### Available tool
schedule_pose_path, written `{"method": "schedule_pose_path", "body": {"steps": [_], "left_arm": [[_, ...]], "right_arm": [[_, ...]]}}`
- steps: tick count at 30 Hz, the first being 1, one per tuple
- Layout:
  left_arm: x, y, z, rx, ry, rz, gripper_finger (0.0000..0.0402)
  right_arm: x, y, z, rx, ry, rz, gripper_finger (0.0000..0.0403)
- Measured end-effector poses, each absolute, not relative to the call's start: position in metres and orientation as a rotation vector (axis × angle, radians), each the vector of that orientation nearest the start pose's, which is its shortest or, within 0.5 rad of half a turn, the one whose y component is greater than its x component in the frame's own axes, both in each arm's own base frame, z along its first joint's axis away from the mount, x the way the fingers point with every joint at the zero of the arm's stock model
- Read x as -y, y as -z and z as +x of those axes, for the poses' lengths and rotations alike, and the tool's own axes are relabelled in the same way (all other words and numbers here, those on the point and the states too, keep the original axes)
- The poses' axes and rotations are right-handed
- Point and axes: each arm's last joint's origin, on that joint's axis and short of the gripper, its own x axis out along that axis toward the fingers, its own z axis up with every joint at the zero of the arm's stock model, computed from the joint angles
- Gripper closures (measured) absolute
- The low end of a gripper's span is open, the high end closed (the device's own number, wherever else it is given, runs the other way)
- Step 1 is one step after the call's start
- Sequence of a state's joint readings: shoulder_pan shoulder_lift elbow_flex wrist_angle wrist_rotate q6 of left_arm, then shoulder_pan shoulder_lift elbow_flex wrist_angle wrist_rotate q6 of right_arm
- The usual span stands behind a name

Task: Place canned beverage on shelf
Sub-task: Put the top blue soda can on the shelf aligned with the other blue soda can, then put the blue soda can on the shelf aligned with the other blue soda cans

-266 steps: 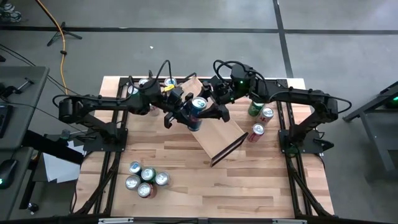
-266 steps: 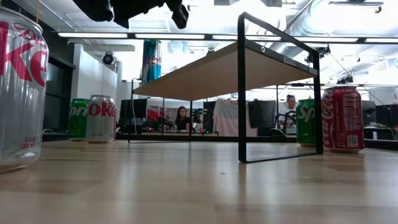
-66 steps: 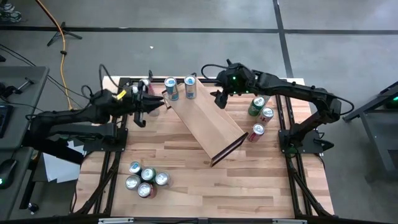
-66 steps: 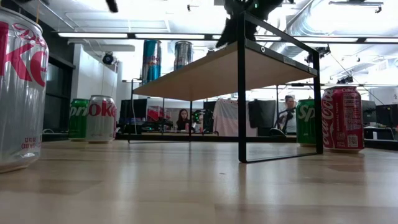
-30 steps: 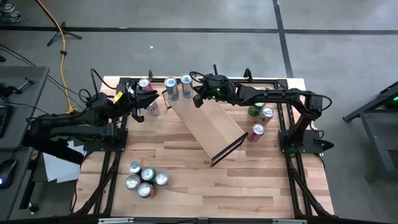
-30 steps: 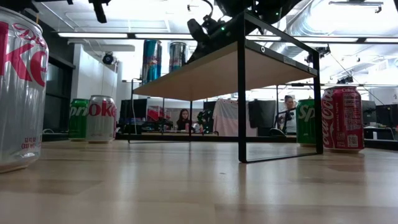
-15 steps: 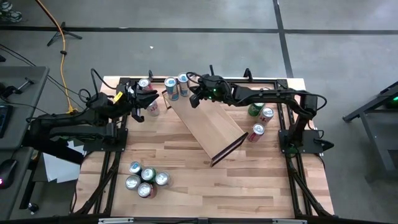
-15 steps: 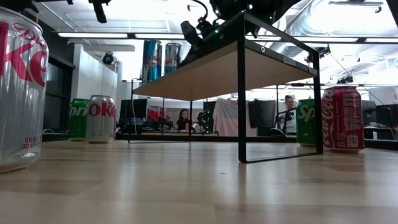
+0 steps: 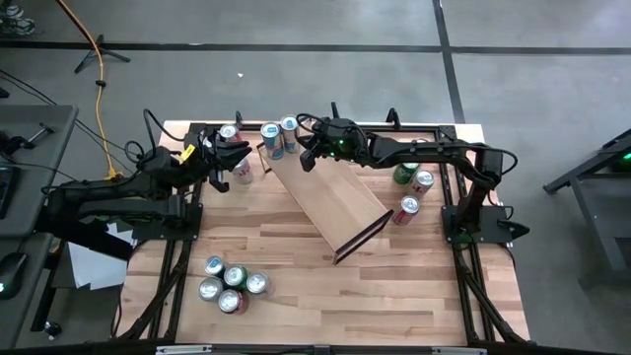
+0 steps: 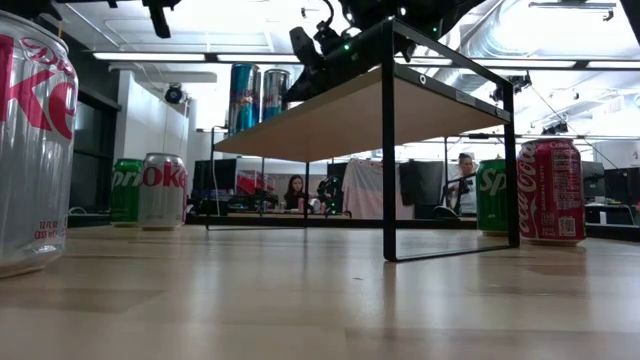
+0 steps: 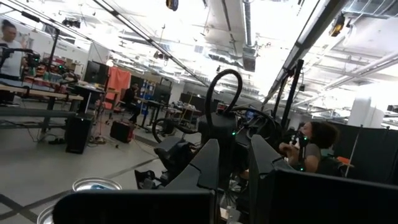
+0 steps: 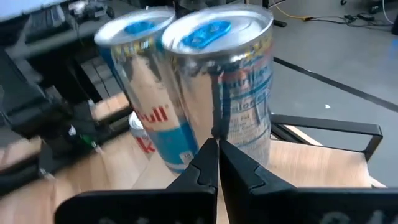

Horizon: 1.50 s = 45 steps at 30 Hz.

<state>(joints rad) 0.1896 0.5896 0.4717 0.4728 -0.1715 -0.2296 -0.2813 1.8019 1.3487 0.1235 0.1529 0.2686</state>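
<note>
The shelf [image 9: 335, 197] stands aslant on the table; the low view shows its plank [image 10: 340, 115] on black legs. Two tall blue-and-silver cans stand upright on its far left end: one [image 9: 271, 138] at the end, the other [image 9: 289, 131] close beside it. In the right wrist view they are the farther can [image 12: 140, 93] and the nearer can [image 12: 230, 81]. My right gripper [image 9: 304, 156] is shut, its tips at the nearer can. My left gripper [image 9: 242, 153] is shut and hangs in the air over the table's far left, off the shelf's end. My right gripper has its shut fingertips [image 12: 217, 146] against the nearer can's side wall [image 12: 217, 127], at about mid-height. It comes from the table's right, slanting slightly down along the shelf. The can stands upright on the plank, right beside the other can.
A cluster of several cans [image 9: 229, 286] stands near the table's front left. Three cans [image 9: 412, 187] stand right of the shelf, and two [image 9: 235, 153] on the table under my left arm. In the low view a large silver cola can [image 10: 30, 150] stands close by.
My right gripper, now shut, has moved a little toward the table's left along the shelf. The nearer can has slid with it, upright, until it stands close beside the other can. The left arm has moved out toward the table's far left.
</note>
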Motion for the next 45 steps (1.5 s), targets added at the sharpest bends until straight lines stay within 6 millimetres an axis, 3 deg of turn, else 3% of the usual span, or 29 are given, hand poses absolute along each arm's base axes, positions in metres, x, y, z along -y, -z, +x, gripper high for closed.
{"method": "schedule_pose_path", "body": {"steps": [6, 16, 35, 39, 45], "left_arm": [[-0.031, -0.315, 0.138, 0.396, -0.315, -0.219, 0.0401], [-0.031, -0.314, 0.138, 0.396, -0.314, -0.224, 0.0401], [-0.031, -0.314, 0.138, 0.396, -0.314, -0.225, 0.0401], [-0.032, -0.314, 0.138, 0.398, -0.327, -0.227, 0.0401], [-0.032, -0.315, 0.136, 0.403, -0.335, -0.228, 0.0401]], "right_arm": [[0.122, -0.273, 0.397, -0.333, 0.53, 0.227, 0.0403], [0.136, -0.269, 0.397, -0.297, 0.584, 0.274, 0.0403], [0.137, -0.263, 0.402, -0.277, 0.54, 0.295, 0.0403], [0.141, -0.269, 0.395, -0.3, 0.55, 0.267, 0.0403], [0.148, -0.299, 0.362, -0.394, 0.513, 0.215, 0.0403]]}}
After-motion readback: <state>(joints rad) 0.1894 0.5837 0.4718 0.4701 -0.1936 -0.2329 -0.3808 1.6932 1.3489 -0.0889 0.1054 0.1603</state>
